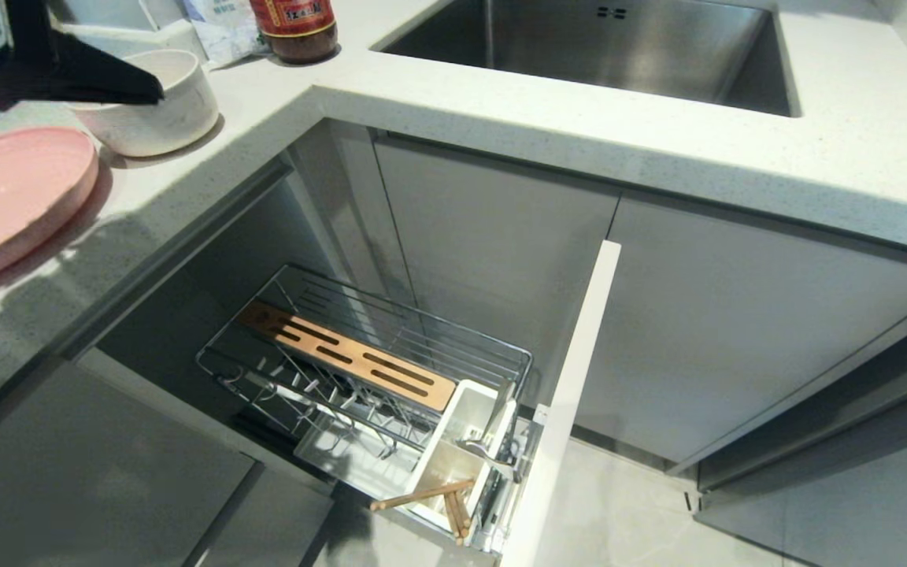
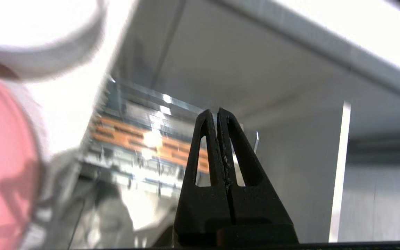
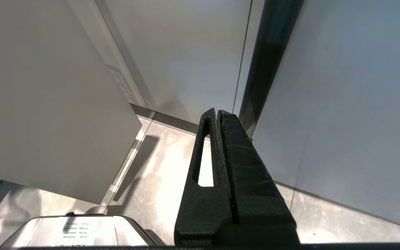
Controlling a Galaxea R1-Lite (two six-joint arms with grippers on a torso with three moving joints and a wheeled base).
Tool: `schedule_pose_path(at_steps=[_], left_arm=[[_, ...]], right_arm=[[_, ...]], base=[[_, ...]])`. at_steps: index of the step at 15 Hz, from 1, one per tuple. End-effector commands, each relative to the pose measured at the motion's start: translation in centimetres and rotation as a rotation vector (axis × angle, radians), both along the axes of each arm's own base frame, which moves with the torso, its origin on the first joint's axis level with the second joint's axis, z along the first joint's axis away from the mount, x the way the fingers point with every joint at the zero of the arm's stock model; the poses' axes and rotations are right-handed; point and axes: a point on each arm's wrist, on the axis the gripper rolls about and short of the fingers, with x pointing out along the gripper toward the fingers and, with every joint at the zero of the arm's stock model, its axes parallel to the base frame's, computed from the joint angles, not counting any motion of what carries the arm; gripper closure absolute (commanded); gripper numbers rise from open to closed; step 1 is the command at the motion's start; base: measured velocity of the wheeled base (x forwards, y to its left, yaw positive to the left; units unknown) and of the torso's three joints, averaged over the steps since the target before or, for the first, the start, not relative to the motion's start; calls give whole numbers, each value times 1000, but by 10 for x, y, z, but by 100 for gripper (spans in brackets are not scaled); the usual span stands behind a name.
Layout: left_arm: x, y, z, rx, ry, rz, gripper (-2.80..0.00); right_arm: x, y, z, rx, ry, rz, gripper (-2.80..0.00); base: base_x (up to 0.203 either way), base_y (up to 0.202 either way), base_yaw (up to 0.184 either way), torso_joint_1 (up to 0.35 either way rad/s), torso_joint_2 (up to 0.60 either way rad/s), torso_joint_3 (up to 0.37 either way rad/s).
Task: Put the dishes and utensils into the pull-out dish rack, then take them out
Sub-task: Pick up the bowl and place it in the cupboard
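Bright daylight falls on the counter [image 1: 548, 134], with soft shadows stretching toward seven o'clock beside the plate [image 1: 5, 197]. The recess around the dish rack [image 1: 359, 362] lies dim. The left wrist view is motion-blurred, with blown-out glare at eleven o'clock. The right wrist view is sharp.

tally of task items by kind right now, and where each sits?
Plate: 1, pink plate on the counter
Bowl: 1, cream bowl on the counter behind it
Chopsticks: 2, wooden chopsticks in the white utensil cup
Fork: 1, silver fork in the same cup
Total: 5
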Motion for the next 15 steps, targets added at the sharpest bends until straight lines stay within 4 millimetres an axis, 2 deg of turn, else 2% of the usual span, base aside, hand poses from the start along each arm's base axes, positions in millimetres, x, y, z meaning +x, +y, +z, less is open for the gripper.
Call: schedule_pose_path(at_steps=[1, 5, 10, 15], left_arm=[[-2, 8, 4, -14, -24, 42, 0], [17, 17, 13, -75, -143, 138, 0], [53, 13, 5, -73, -220, 188, 0], [58, 12, -2, -10, -224, 217, 0]], right_arm=[[0, 0, 0, -2, 1, 0, 0], [0, 0, 0, -2, 1, 0, 0], [0, 0, 0, -2, 1, 0, 0], [0, 0, 0, 0, 1, 0, 0]], base=[[0, 0, 0, 0, 0, 0], [0, 0, 0, 0, 0, 0], [0, 0, 0, 0, 0, 0], [0, 0, 0, 0, 0, 0]])
